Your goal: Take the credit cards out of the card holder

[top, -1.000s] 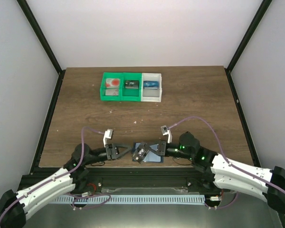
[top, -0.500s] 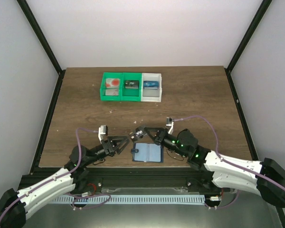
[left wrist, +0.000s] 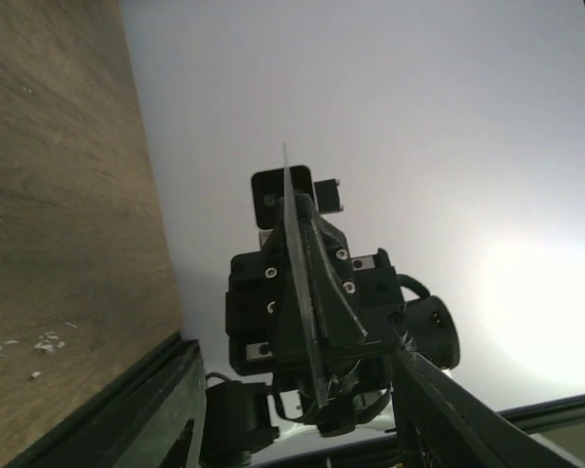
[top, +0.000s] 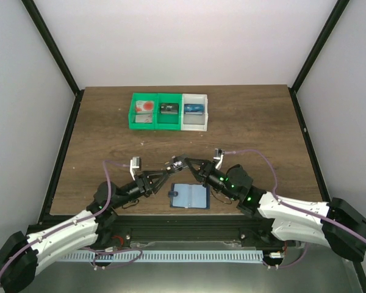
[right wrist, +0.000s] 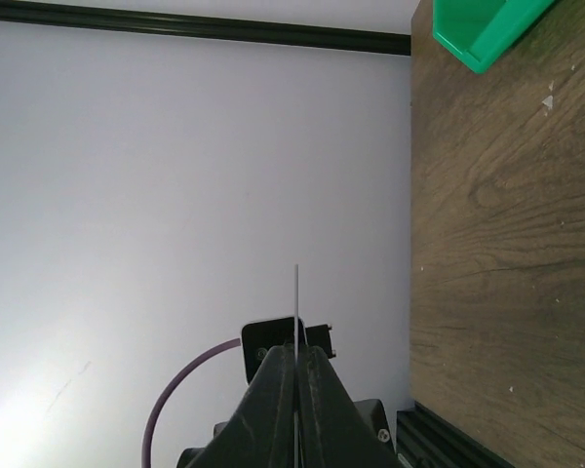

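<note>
The right wrist view shows the right end effector [right wrist: 296, 356] pinching a credit card [right wrist: 296, 292] edge-on, while the top view shows the left end effector [top: 166, 177] spread open just beside it.

From overhead we saw the card holder [top: 190, 196] lying open and flat near the front edge of the table [top: 256, 122]. The right gripper [top: 183, 162] was pinched on a credit card [top: 176, 163] just past the holder's far left corner. The left gripper [top: 166, 176] was right beside it, jaws looking apart. Way at the back, a red-circle card [top: 146, 107] sat in the left compartment of the green bin [top: 132, 113].
</note>
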`<move>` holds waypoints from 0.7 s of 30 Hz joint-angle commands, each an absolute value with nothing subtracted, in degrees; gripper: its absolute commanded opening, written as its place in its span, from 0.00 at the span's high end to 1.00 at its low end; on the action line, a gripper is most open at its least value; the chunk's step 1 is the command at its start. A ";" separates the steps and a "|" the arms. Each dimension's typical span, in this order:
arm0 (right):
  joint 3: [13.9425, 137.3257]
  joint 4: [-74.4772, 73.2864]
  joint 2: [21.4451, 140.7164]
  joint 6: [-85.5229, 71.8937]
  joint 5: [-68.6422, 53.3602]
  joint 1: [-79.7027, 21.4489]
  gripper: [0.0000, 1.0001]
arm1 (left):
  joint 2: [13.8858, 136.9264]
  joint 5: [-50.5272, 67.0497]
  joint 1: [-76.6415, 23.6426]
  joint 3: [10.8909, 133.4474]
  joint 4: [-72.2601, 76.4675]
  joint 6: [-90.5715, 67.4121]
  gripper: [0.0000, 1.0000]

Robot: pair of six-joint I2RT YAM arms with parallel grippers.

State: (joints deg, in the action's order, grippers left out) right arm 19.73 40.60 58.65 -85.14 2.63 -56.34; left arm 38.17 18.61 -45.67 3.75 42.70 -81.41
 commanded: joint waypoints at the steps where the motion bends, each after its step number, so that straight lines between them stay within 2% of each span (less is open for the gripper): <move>1: 21.83 42.27 59.34 -86.50 4.46 -56.16 1.00 | 40.13 19.80 -45.57 6.28 48.18 -81.53 0.47; 7: 21.35 42.44 59.76 -87.03 5.43 -56.23 0.99 | 41.51 19.94 -45.57 6.06 49.83 -82.26 0.60; 11: 20.68 43.11 59.60 -87.35 5.45 -56.33 0.99 | 42.34 20.21 -45.57 6.60 49.41 -82.00 0.77; 14: 19.96 43.29 59.31 -87.29 5.16 -56.34 0.99 | 42.77 20.18 -45.58 6.98 48.57 -81.05 0.97; 15: 19.60 43.32 59.09 -87.23 5.00 -56.34 1.00 | 42.80 20.00 -45.60 6.98 48.32 -80.87 1.00; 18: 17.62 42.95 57.58 -87.12 4.23 -56.32 0.94 | 42.72 19.49 -45.54 6.54 47.73 -80.71 1.00; 21: 15.50 40.13 54.76 -85.73 2.66 -56.34 0.82 | 42.14 19.24 -45.49 6.46 45.95 -80.13 1.00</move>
State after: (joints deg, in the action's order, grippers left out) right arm 17.89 42.48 57.89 -86.83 3.16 -56.34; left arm 42.89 19.73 -45.67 5.45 46.81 -81.49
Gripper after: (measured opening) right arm 0.127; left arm 0.015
